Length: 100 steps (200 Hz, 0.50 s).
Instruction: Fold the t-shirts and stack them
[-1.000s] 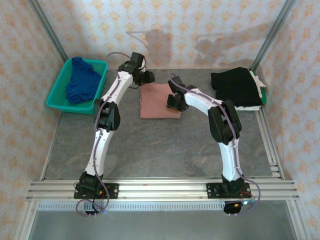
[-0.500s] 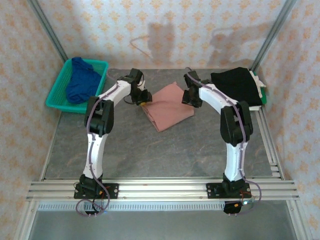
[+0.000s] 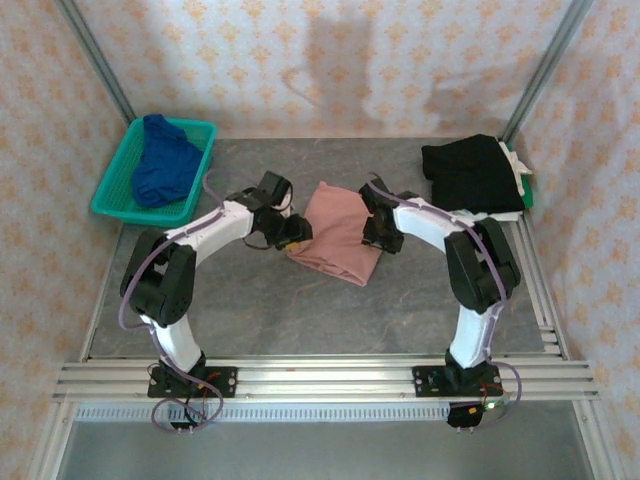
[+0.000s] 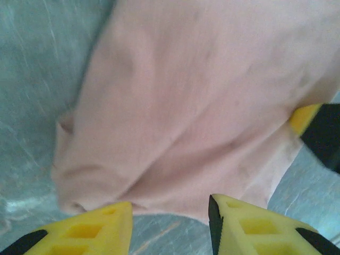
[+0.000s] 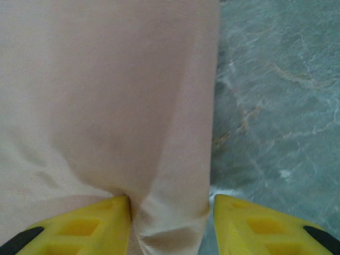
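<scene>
The dusty-pink t-shirt (image 3: 335, 232) lies folded and turned at an angle in the middle of the table, with a gripper at each side. My left gripper (image 3: 291, 233) (image 4: 170, 229) is at its left corner, fingers apart. Bare table shows between them, and the pink t-shirt's (image 4: 196, 101) hem lies just past the tips. My right gripper (image 3: 376, 229) (image 5: 171, 223) is at the right edge, with a bunched fold of the pink t-shirt (image 5: 106, 95) loose between its parted fingers. The royal-blue t-shirt (image 3: 164, 160) is crumpled in the basket. The black t-shirt (image 3: 470, 172) lies folded at the back right.
The teal mesh basket (image 3: 112, 190) stands at the back left. White and green folded cloth (image 3: 523, 180) peeks out under the black tee. A metal rail (image 3: 320, 378) runs along the near edge, and patterned walls close in the table.
Both grippers have come toward the near side, and the pink shirt has moved with them, turning from square at the back to a slanted lie at mid-table.
</scene>
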Motion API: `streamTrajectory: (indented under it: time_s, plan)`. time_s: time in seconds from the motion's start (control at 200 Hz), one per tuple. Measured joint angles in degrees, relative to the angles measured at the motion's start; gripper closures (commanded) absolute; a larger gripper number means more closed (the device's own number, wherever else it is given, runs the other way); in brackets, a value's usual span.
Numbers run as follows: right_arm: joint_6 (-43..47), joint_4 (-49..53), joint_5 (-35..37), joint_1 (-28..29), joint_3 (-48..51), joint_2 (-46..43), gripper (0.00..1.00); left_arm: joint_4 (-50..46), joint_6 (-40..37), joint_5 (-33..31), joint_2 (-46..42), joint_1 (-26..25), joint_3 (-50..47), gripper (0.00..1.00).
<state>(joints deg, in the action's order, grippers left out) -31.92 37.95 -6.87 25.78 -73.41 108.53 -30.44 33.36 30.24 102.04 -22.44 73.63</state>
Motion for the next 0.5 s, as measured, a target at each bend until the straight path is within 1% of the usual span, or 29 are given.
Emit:
streamTrajectory:
  time_s: [0.14,0.265,0.34,0.42,0.5]
  plan:
    - [1.9,1.2,0.4,-1.6,-7.7,6.1,0.55,0.0,-0.5,-2.0,4.4,1.9,7.1,0.61]
    - [5.9,1.5,0.5,-2.8,-18.4,12.6,0.52,1.7,-0.4,-1.9,10.6,2.2,9.5,0.62]
    - [8.8,3.7,0.5,-3.1,-27.4,17.8,0.52,2.0,-0.2,-1.9,13.9,1.0,9.5,0.62]
    - [11.2,6.3,1.5,-3.1,-37.0,22.5,0.50,2.8,0.5,-1.8,15.8,-1.8,9.3,0.63]
    - [12.9,8.3,3.3,-3.1,-41.2,23.1,0.47,4.6,1.9,-0.9,15.7,-5.0,8.5,0.63]
